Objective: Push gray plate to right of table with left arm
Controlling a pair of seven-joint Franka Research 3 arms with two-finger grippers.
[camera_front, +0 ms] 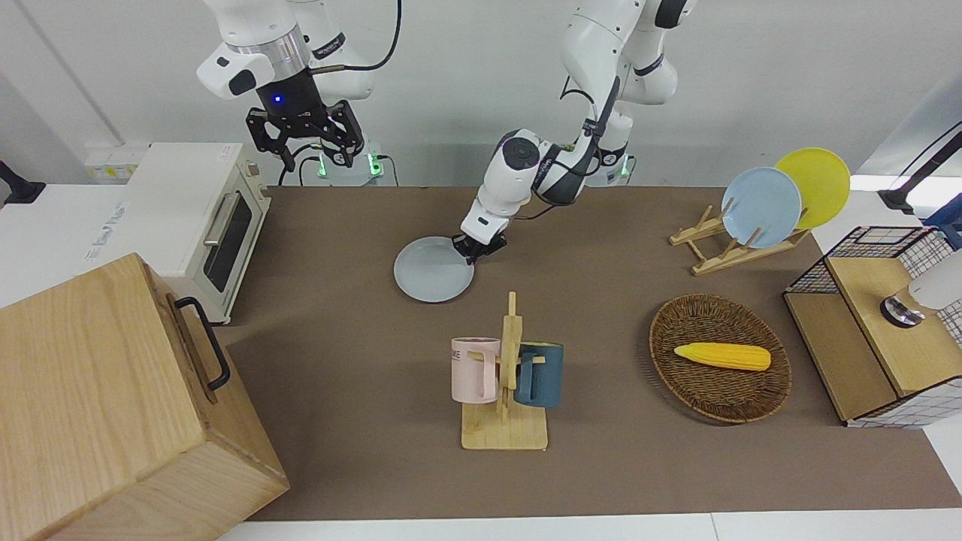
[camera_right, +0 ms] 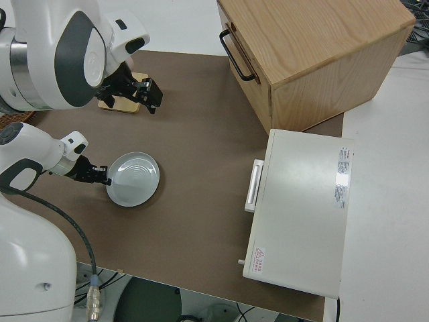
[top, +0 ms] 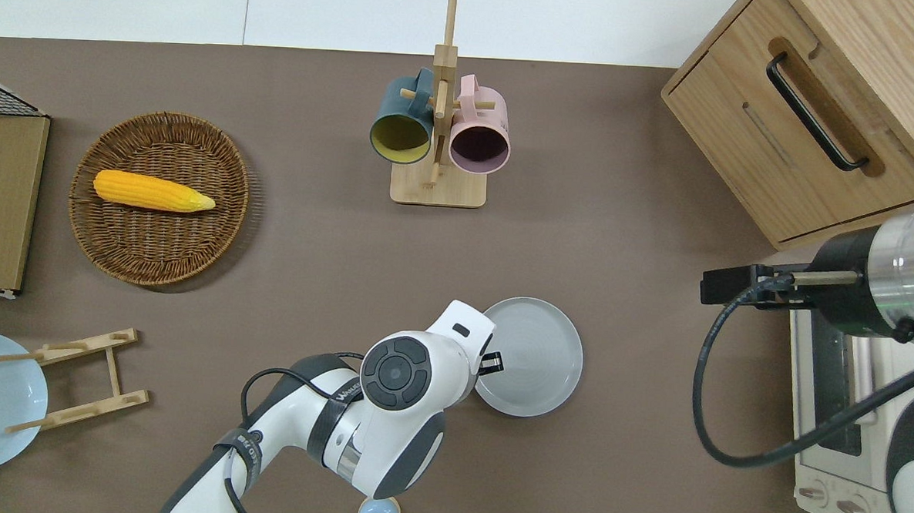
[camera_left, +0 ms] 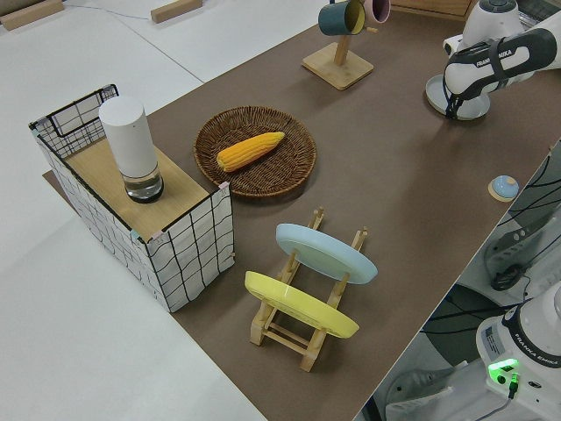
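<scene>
The left gripper (camera_front: 479, 248) was down at the rim of the gray plate (camera_front: 434, 269), on the edge toward the left arm's end of the bench (camera_front: 601, 466); its fingers were nearly shut. The plate lay flat mid-bench, nearer to the robots than the mug rack (camera_front: 507, 383). The right arm was parked, its fingers (camera_front: 342, 146) spread wide.
</scene>
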